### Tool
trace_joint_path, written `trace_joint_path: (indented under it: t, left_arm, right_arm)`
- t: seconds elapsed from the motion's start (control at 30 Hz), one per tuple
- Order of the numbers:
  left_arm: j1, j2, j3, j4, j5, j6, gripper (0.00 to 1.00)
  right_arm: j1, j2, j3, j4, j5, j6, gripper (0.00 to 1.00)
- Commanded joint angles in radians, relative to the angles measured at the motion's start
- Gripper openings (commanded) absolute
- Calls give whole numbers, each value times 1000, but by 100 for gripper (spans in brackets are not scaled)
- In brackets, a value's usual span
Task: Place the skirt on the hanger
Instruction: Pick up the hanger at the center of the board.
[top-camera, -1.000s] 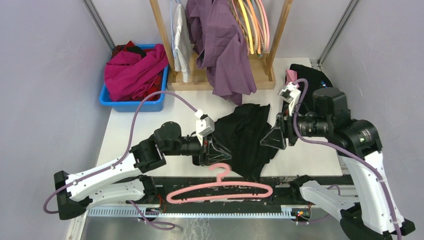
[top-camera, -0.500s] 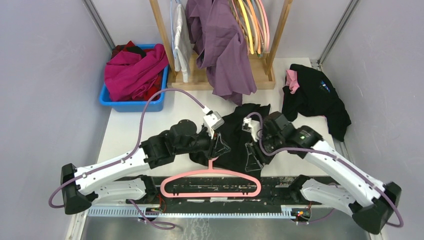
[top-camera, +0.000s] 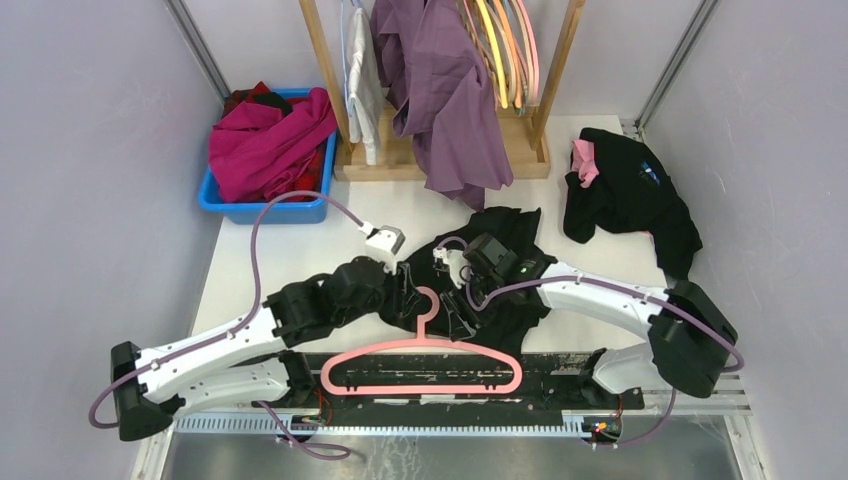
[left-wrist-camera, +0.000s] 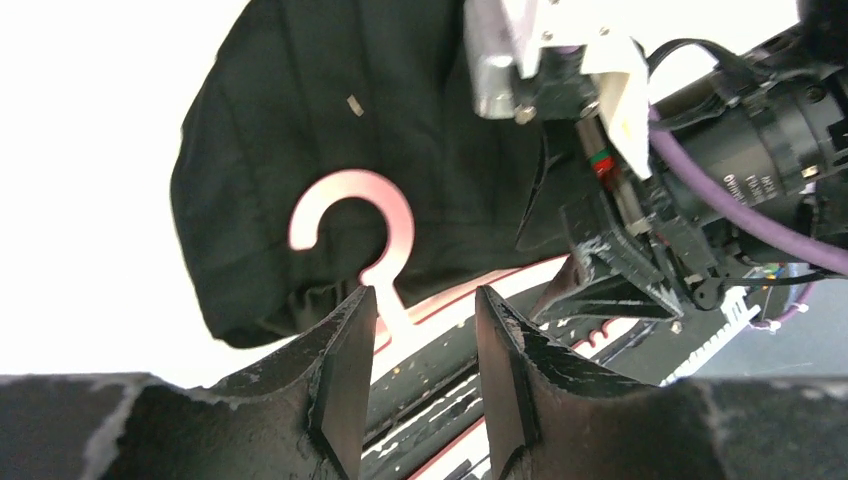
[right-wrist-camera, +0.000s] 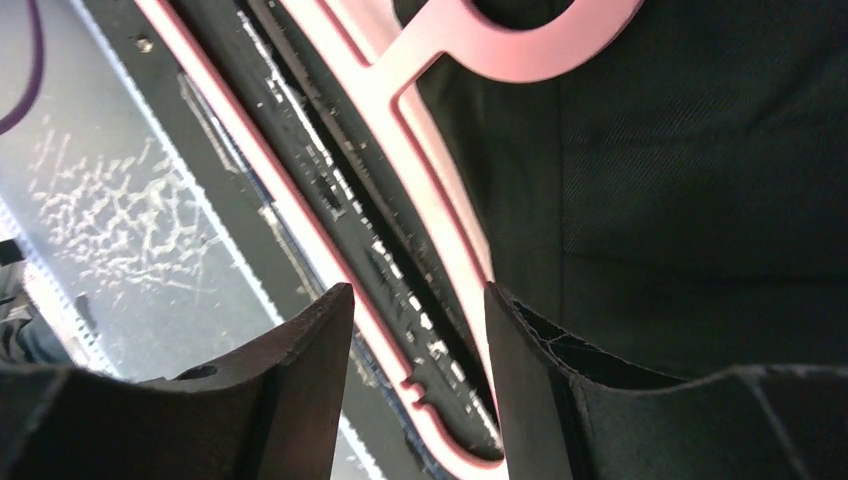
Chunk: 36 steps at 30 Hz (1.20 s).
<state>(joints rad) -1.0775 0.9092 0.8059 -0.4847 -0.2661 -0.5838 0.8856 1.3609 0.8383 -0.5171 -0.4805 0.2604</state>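
Resting on black skirt (left-wrist-camera: 400, 100): pink hanger (left-wrist-camera: 352, 180) hook; lens (left-wrist-camera: 745, 165) print illegible.

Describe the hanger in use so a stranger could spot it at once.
Look at the near edge of the table, in the middle. A single pink hanger lies flat there, its hook over the black skirt. The other hangers hang on the wooden rack at the back; this one alone lies down.
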Motion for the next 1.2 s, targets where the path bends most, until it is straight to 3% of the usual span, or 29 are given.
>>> trace_joint_path:
  t: [0.0,0.57,0.83,0.93,1.17]
  left_arm:
    - [0,-118,-69,-11,-78,-126,48]
    - [0,-103,-68,-4,-63,-78,44]
    - [1,-116,-59,-2,-70,-65,43]
    - [1,-124,-56,-6,-76,-62,43]
    - [2,-141,-28,-23,-90,-49,43]
  right_arm:
    - [13,39,-41,225,33,-26,57]
    - [99,274,-54,340,34,-73,67]
    - [118,314,-86,400,47,-47,52]
    - [120,320,-103,426,52,-37,36]
    - [119,190,-69,296,77,-35,15]
